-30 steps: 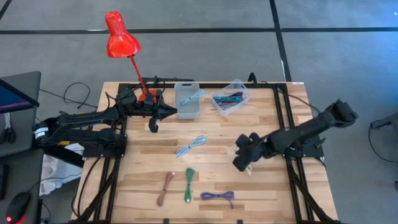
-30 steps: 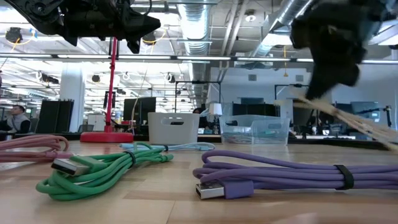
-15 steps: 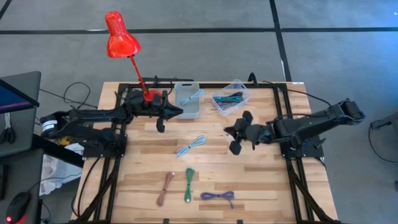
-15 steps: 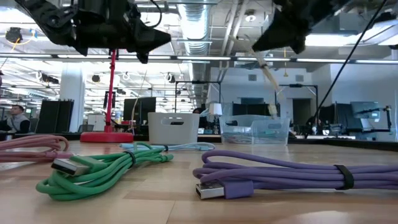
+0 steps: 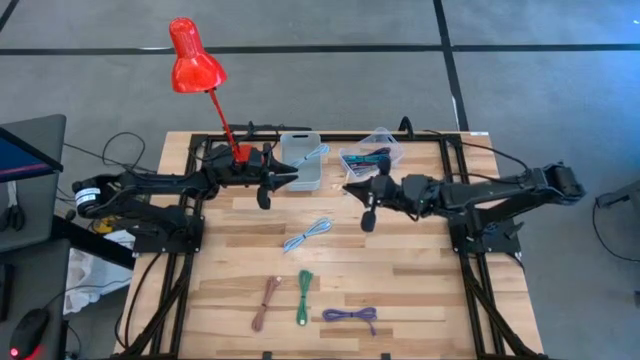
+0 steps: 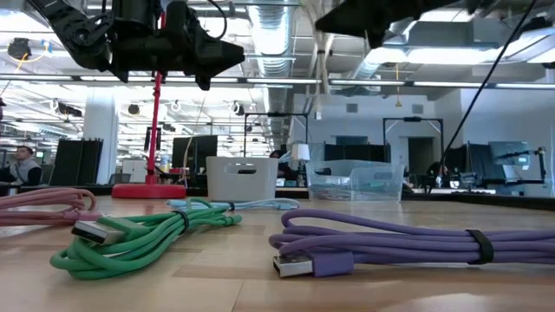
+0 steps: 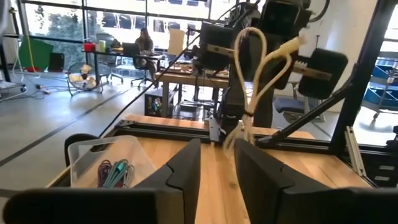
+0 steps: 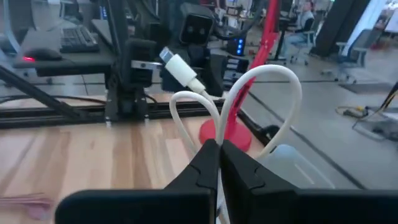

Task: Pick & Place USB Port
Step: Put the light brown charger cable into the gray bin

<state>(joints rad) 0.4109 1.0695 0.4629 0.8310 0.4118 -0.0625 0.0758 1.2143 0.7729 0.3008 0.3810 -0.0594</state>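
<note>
My right gripper [image 5: 350, 188] is shut on a coiled cream USB cable [image 8: 249, 93] and holds it in the air just on the near side of the clear bin [image 5: 372, 158]. The cable's white plug [image 8: 177, 65] sticks out past the loops. My left gripper [image 5: 288, 178] is open and hovers by the near edge of the white bin [image 5: 302, 162], facing the right gripper. From the left wrist view, the cable [image 7: 252, 74] shows straight ahead between the left fingers. A light-blue cable [image 5: 312, 153] lies in the white bin. My right gripper pinches the cream cable's bundled loops [image 8: 214, 134] between its two fingers, coming level from the table's right. The loops and plug stand out beyond the fingertips. The cable is lifted clear of the table, and a strand [image 7: 239, 134] hangs down below the hold.
Loose on the table lie a light-blue cable [image 5: 307, 234], a pink one [image 5: 267, 300], a green one [image 5: 304, 297] and a purple one [image 5: 350, 316]. The clear bin holds several dark and coloured cables. A red desk lamp [image 5: 195, 60] stands at the far left.
My right gripper has swung from the table's right-middle toward the far edge and the left, up to the clear bin, carrying the cream cable clear of the table. My left gripper has moved a little to the right along the white bin's near edge.
</note>
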